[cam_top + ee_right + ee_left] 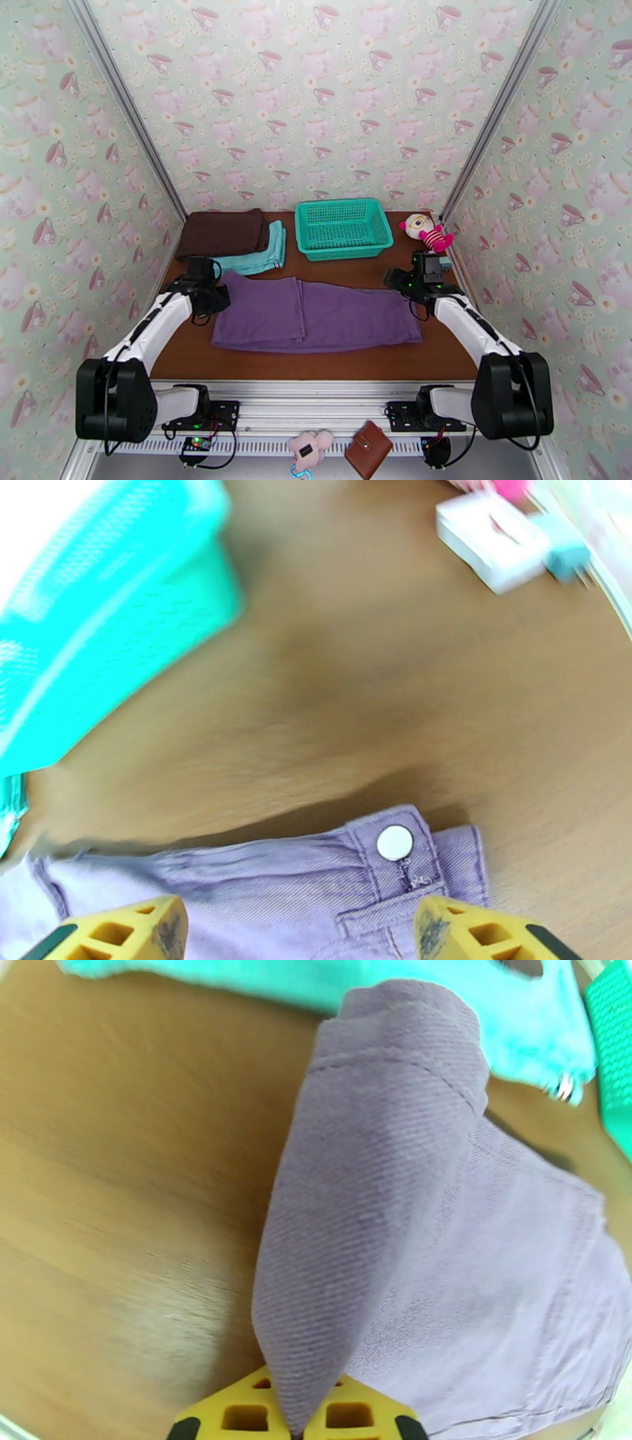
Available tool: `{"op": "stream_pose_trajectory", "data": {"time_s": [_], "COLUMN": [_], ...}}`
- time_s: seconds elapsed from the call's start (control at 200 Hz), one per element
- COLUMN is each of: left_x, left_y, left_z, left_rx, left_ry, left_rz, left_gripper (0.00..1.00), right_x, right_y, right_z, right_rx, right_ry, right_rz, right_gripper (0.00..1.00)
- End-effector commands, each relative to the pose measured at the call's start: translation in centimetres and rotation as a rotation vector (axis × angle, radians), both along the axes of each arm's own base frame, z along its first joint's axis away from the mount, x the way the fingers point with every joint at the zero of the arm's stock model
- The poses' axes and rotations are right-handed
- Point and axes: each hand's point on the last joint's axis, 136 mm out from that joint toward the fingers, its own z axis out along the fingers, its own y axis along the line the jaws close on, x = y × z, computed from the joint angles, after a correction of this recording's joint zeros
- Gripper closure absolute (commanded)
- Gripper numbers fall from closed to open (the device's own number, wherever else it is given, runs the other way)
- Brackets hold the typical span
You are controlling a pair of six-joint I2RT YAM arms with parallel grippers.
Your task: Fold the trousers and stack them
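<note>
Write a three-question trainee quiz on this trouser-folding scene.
1. True or false: the left end effector is shut on a corner of the trousers.
2. Pick one. The right end effector is: A) open over the trousers' waistband; B) shut on a plush toy; C) inside a drawer.
3. Fill in the colour: the folded garment between the dark brown garment and the basket is ___.
Key: 1 true; 2 A; 3 teal.
</note>
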Motion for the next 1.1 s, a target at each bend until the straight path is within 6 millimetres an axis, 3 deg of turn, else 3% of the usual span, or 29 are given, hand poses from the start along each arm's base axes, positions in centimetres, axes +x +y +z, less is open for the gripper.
{"op": "stream_pose_trajectory", "data": {"time_s": [0.0, 0.235, 0.416, 0.491, 0.551, 0.686, 0.891, 1.097], "left_x": [-1.0, -1.3, -0.8, -0.4, 0.2, 1.4, 1.9, 2.7], "left_y": [2.5, 7.3, 9.7, 9.7, 8.5, 3.8, -3.5, -9.0], "left_z": [2.8, 8.9, 11.5, 12.2, 12.5, 12.9, 11.3, 11.6], "left_rx": [0.134, 0.312, 0.377, 0.37, 0.312, 0.157, -0.013, -0.147], "left_ry": [0.006, -0.025, -0.044, -0.051, -0.079, -0.161, -0.184, -0.257], "left_rz": [0.027, 0.107, 0.132, 0.126, 0.096, -0.011, -0.155, -0.151], "left_gripper": [1.0, 1.0, 1.0, 1.0, 1.0, 1.0, 1.0, 0.98], "right_x": [-2.4, -4.8, -5.1, -5.0, -5.0, -5.0, -4.6, -4.2], "right_y": [2.5, 5.0, 6.5, 7.6, 8.7, 10.6, 14.2, 14.7], "right_z": [-1.7, -3.3, -3.4, -3.3, -3.5, -5.3, -6.5, -8.4], "right_rx": [0.028, 0.062, 0.082, 0.087, 0.083, 0.048, 0.059, 0.034], "right_ry": [0.105, 0.187, 0.194, 0.188, 0.191, 0.245, 0.234, 0.266], "right_rz": [0.114, 0.204, 0.268, 0.32, 0.37, 0.437, 0.509, 0.509], "right_gripper": [0.22, 0.22, 0.22, 0.22, 0.22, 0.25, 0.37, 0.55]}}
